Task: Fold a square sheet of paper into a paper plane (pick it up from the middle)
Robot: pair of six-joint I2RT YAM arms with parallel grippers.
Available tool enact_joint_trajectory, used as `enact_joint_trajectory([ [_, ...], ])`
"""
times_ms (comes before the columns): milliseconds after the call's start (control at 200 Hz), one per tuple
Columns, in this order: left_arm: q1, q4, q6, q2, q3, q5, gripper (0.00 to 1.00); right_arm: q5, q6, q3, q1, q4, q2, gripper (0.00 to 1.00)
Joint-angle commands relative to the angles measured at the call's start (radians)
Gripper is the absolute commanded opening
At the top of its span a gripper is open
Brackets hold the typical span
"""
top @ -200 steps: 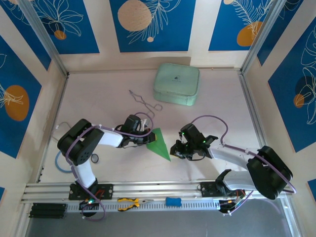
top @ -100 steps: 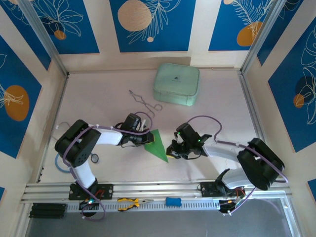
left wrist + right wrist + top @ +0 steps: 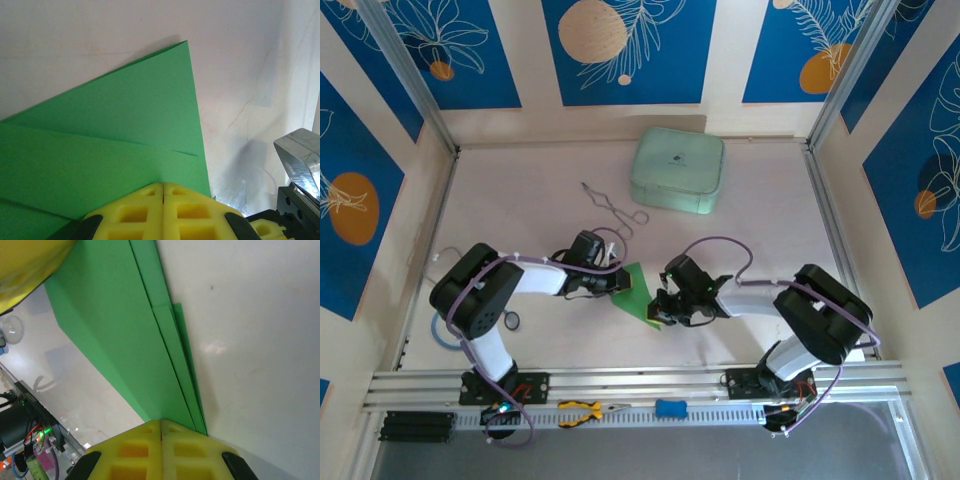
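Observation:
The bright green paper, folded into a pointed dart shape [image 3: 636,292], lies flat on the table between the two arms. My left gripper [image 3: 620,284] is shut, its yellow tips [image 3: 163,187] pinching the paper's wide end [image 3: 125,130], where layered folds show. My right gripper [image 3: 657,309] is shut too, its tips [image 3: 161,424] pinching the narrow pointed end of the paper [image 3: 110,325]. Each pair of fingers has paper between them. A yellow finger [image 3: 30,265] of the left gripper shows at the far end of the paper.
A pale mint-green rounded case [image 3: 678,170] sits at the back. A bent metal wire tool [image 3: 610,208] lies behind the left arm. Pliers [image 3: 582,409] and a small blue item [image 3: 670,408] lie on the front rail. A blue ring [image 3: 445,330] sits at the left.
The right gripper has slid left from beside the paper onto its pointed tip. The paper has shifted slightly toward the left gripper, which has stayed in place.

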Motion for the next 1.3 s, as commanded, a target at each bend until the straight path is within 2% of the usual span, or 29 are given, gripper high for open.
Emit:
enact_joint_trajectory([
  [0, 0.021, -0.103, 0.019, -0.006, -0.046, -0.046, 0.0, 0.017, 0.042, -0.103, 0.054, -0.068, -0.098, 0.03],
  [190, 0.023, -0.017, -0.042, -0.004, -0.091, -0.053, 0.0, 0.046, 0.094, -0.233, 0.065, -0.17, -0.341, 0.06],
  [280, 0.023, 0.018, -0.071, 0.007, -0.093, -0.034, 0.0, 0.071, 0.103, -0.226, 0.049, -0.253, -0.476, 0.14],
  [400, 0.024, -0.006, -0.074, 0.003, -0.083, -0.037, 0.0, 0.066, 0.133, -0.218, 0.012, -0.239, -0.57, 0.27],
  [475, 0.023, -0.017, -0.075, -0.005, -0.081, -0.042, 0.0, 0.055, 0.129, -0.194, -0.002, -0.226, -0.55, 0.3],
  [610, 0.023, -0.019, -0.078, -0.005, -0.076, -0.037, 0.0, 0.08, 0.126, -0.132, -0.005, -0.235, -0.436, 0.31],
  [795, 0.023, -0.023, -0.086, -0.015, -0.073, -0.035, 0.0, 0.131, 0.259, -0.183, 0.04, -0.068, -0.382, 0.32],
  [1055, 0.023, -0.037, -0.084, -0.021, -0.066, -0.033, 0.0, 0.135, 0.25, -0.15, 0.066, -0.084, -0.298, 0.33],
  [1295, 0.023, -0.044, -0.082, -0.036, -0.065, -0.041, 0.0, 0.109, 0.239, -0.163, 0.058, -0.078, -0.295, 0.34],
])
